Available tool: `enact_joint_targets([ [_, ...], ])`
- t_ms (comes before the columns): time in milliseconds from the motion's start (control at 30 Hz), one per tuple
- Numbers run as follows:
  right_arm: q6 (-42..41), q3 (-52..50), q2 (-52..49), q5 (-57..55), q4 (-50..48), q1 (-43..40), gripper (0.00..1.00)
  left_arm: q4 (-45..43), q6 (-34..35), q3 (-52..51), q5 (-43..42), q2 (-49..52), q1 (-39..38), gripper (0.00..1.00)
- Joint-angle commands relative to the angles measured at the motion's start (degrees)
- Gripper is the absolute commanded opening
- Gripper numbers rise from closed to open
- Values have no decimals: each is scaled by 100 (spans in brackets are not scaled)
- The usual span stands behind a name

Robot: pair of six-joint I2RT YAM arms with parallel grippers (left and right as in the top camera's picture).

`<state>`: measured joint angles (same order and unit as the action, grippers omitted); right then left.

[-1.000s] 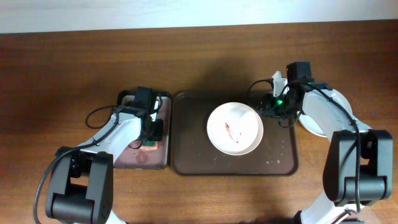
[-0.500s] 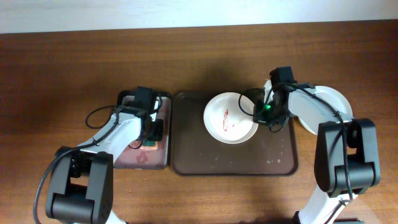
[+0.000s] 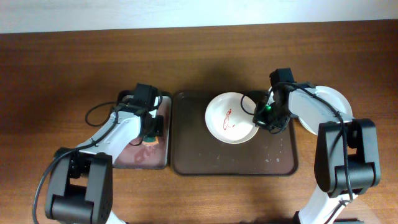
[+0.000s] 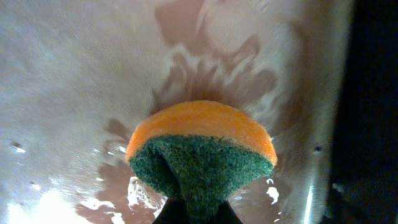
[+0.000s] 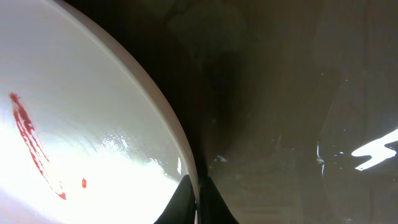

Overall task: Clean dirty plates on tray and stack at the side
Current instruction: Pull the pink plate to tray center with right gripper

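Note:
A pale white plate [image 3: 231, 118] with a red sauce streak lies on the dark brown tray [image 3: 205, 155], in its upper middle. My right gripper [image 3: 260, 117] is shut on the plate's right rim; in the right wrist view the fingers [image 5: 198, 205] pinch the thin edge of the plate [image 5: 74, 124] above the tray [image 5: 280, 124]. My left gripper [image 3: 151, 134] hangs over the small pinkish tray and is shut on an orange and green sponge [image 4: 202, 155], which bulges out of the jaws [image 4: 199, 214]. A second pale plate [image 3: 336, 98] rests on the table right of the tray, partly under the right arm.
The small pinkish-grey tray [image 3: 134, 155] sits just left of the brown tray; its wet surface [image 4: 74, 93] shows streaks. Crumbs or droplets dot the brown tray's lower right [image 3: 270, 160]. Bare wooden table [image 3: 199, 62] surrounds everything.
My right gripper moved down and shut on the plate's rim, and the plate shifted up and left on the tray. My left gripper shut on the sponge.

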<state>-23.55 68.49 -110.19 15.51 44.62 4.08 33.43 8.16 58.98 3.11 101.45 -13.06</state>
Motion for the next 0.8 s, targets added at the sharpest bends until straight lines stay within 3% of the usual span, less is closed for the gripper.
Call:
enact_joint_targets([
  [0,61,-76,-76,-313,90,4,4,22,13,188,-68,-739,17,0],
  [200,79,-76,-76,-313,90,4,4,-107,85,188,-46,-1449,87,0],
  [300,79,-76,-76,-313,90,4,4,-173,664,188,-120,-1681,393,0],
  [333,79,-76,-76,-315,90,4,4,-221,723,188,-409,-1735,516,0],
  [400,79,-76,-76,-315,87,4,4,-393,710,188,-2159,-1768,988,0],
  [533,79,-76,-76,-315,87,4,4,-474,256,186,-4481,-1766,1908,0],
  [767,76,-76,-76,-315,81,4,4,-472,-17,186,-5499,-1762,2400,0],
])
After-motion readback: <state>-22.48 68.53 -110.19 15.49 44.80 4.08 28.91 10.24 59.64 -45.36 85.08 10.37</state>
